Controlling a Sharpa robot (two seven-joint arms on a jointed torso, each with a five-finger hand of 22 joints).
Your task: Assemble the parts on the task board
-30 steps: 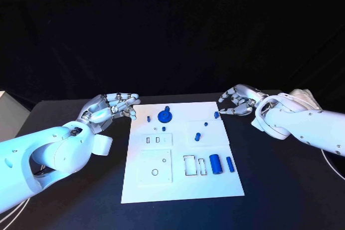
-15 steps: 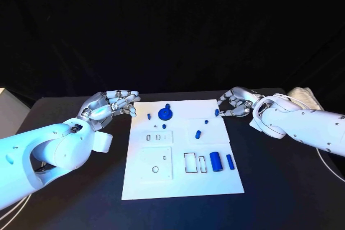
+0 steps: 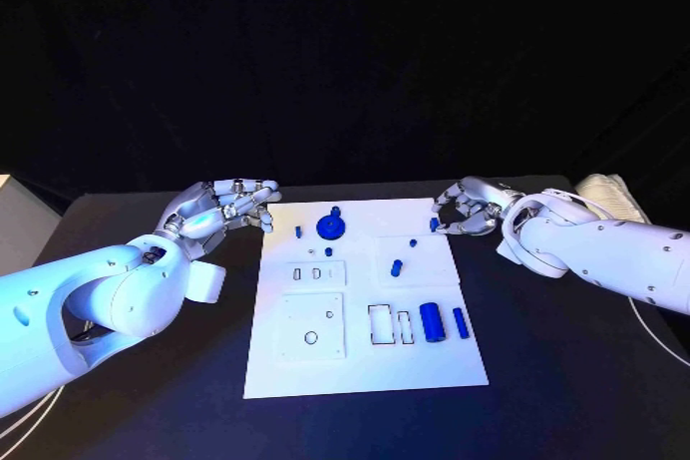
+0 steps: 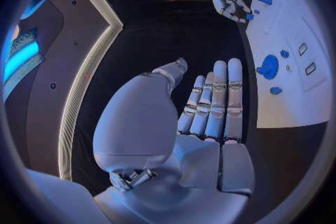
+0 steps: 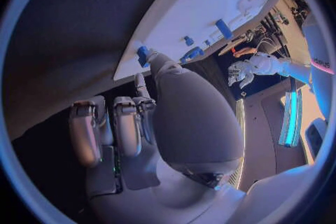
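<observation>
The task board [image 3: 365,310] lay flat in the middle of the black table [image 3: 575,380], between the two hands. The right hand [image 3: 472,207] hung at the board's far right corner, its fingers [image 3: 455,195] curled inward around a small blue peg [image 3: 433,224] standing at that corner. The fingertips sat right against the peg, but whether they actually clamped it could not be told; the right wrist view showed the peg [image 5: 143,56] just past the fingers at the board's edge.

The left hand [image 3: 218,213] hovered just off the board's far left corner, over the table, holding nothing. In the left wrist view its fingers [image 4: 213,101] lay straight and side by side, with the thumb set apart from them.

Nearest the left fingers stood a short blue pin, with a round blue knob [image 3: 331,227] beside it. Toward the middle, away from both hands, sat a small blue cylinder [image 3: 396,271]. Farther from the fingers, near the board's right edge, a larger blue cylinder [image 3: 430,315] and a slim blue bar [image 3: 461,323] lay side by side, next to two rectangular slots [image 3: 380,329].
</observation>
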